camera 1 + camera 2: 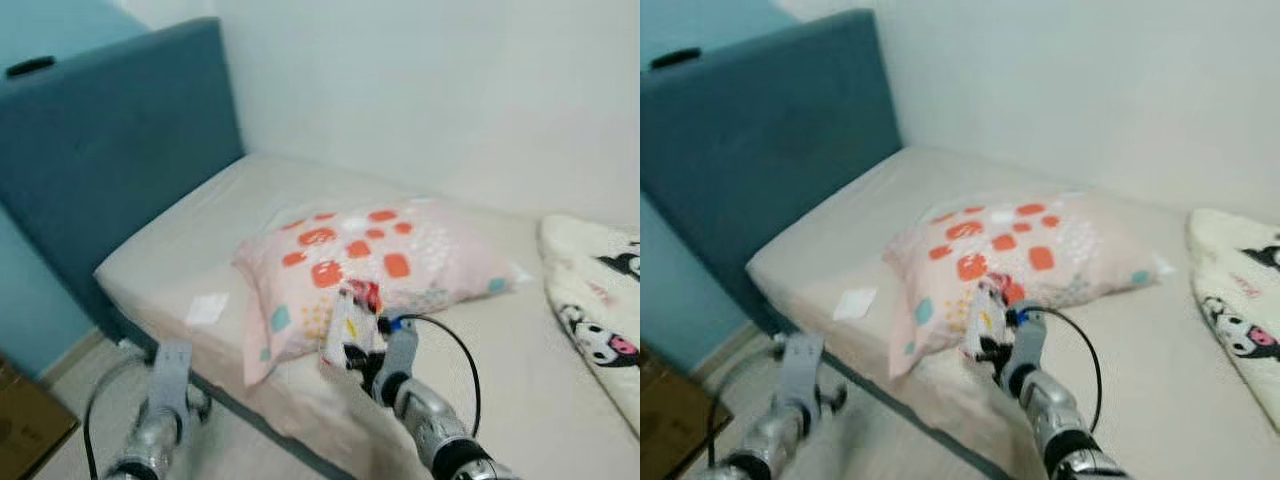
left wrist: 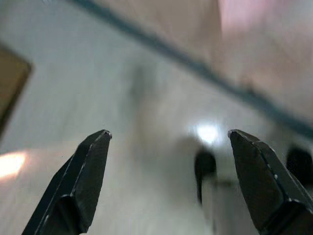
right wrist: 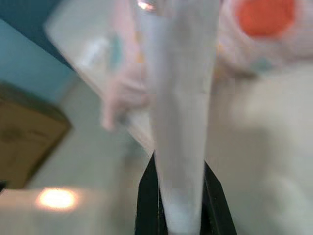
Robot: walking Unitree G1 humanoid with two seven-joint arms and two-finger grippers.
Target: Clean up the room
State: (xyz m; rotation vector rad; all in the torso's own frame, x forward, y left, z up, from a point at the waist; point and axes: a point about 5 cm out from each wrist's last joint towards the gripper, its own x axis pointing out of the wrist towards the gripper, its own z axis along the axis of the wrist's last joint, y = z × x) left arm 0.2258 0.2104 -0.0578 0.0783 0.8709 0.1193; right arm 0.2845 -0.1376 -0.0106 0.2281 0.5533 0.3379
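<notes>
My right gripper [image 1: 362,345] is shut on a flat snack wrapper [image 1: 352,325], white with red, black and yellow print, held upright just in front of the pillow. In the right wrist view the wrapper [image 3: 178,107] stands edge-on between the black fingers [image 3: 146,205]. The pink pillow [image 1: 370,260] with orange patches lies across the bed [image 1: 190,250]. A small white scrap of paper [image 1: 207,308] rests on the mattress near its front corner. My left gripper [image 2: 168,181] is open, hanging low over the pale floor beside the bed.
A blue headboard [image 1: 110,150] rises at the left, with a dark object [image 1: 30,67] on top. A cream blanket with cartoon figures [image 1: 600,310] lies at the right. A brown cardboard box [image 1: 25,420] stands on the floor at the lower left. White wall behind.
</notes>
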